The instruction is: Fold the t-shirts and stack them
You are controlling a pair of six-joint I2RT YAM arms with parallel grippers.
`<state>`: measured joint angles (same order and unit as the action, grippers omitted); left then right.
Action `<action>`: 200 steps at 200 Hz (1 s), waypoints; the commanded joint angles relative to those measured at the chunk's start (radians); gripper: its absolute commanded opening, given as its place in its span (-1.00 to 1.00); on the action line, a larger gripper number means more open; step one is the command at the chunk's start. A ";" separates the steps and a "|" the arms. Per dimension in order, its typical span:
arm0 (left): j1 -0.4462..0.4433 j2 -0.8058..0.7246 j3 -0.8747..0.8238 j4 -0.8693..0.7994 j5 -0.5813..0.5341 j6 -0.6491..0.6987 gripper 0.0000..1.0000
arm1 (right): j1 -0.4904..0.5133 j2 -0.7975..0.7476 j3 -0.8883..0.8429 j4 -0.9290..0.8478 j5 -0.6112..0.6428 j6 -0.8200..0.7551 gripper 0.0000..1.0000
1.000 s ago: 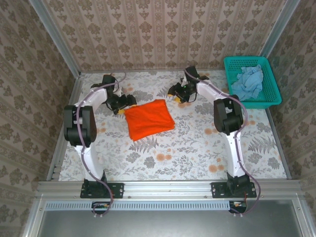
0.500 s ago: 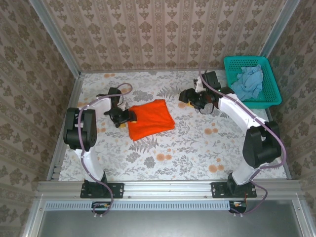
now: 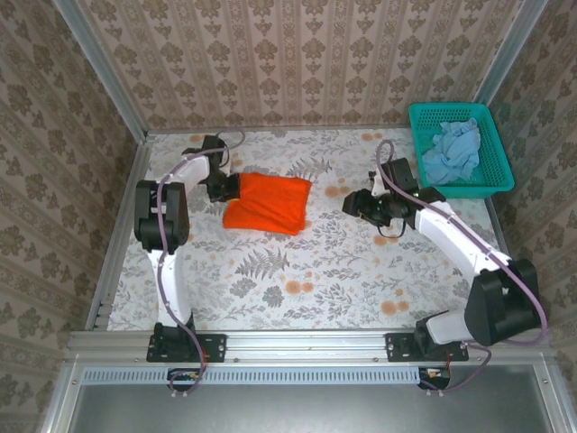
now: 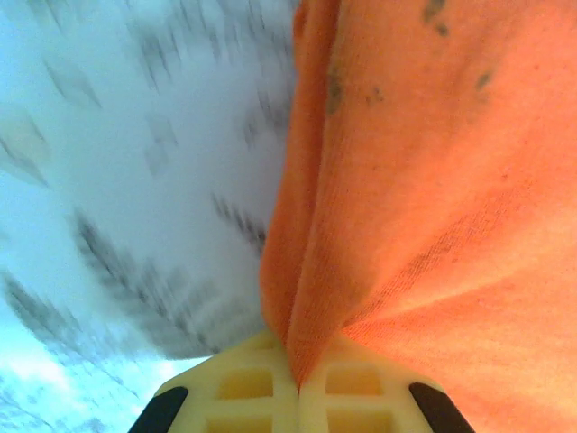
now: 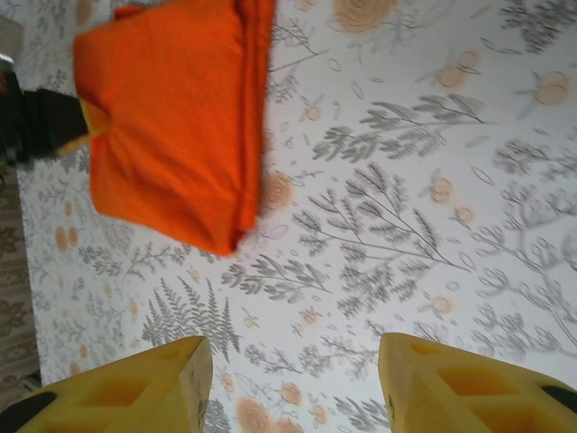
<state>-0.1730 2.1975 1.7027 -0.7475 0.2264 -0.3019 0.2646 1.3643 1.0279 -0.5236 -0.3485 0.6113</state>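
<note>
- The left claw point(image 4: 296, 383) grips an edge of the folded bright orange cloth t-shirt point(image 3: 268, 202), well left of the teal plastic mesh basket point(image 3: 417, 144); pulling could lift only some layers and undo the fold.
- The right claw point(image 5: 293, 361), half wide and empty, hovers just left of that basket, so nothing pins the cloth.
- The crumpled pale blue cloth t-shirt point(image 3: 453, 149) lies inside the basket.

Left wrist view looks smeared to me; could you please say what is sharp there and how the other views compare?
Left wrist: the table pattern is streaked with blur, the orange shirt weave near the fingers is sharp. Right wrist: mildly soft, pattern readable. Top external: sharp, evenly lit, no glare.
</note>
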 commanded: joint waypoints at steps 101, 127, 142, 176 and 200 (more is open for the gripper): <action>0.220 0.299 0.617 -0.116 -0.209 0.324 -1.00 | -0.001 -0.074 0.024 -0.211 0.112 0.079 0.05; 0.257 0.346 0.694 -0.130 -0.233 0.386 -1.00 | 0.000 -0.023 0.070 -0.236 0.108 0.078 0.03; 0.279 0.365 0.724 -0.128 -0.244 0.413 -1.00 | 0.001 0.004 0.096 -0.249 0.106 0.078 0.03; 0.320 0.404 0.790 -0.106 -0.252 0.429 -1.00 | 0.006 0.084 0.163 -0.272 0.102 0.082 0.02; 0.336 0.427 0.835 -0.086 -0.278 0.439 -1.00 | 0.012 0.125 0.205 -0.283 0.094 0.091 0.01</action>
<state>0.1352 2.5931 2.4683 -0.8452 -0.0093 0.0914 0.2665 1.4563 1.1755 -0.7532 -0.2611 0.6849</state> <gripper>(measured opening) 0.037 0.507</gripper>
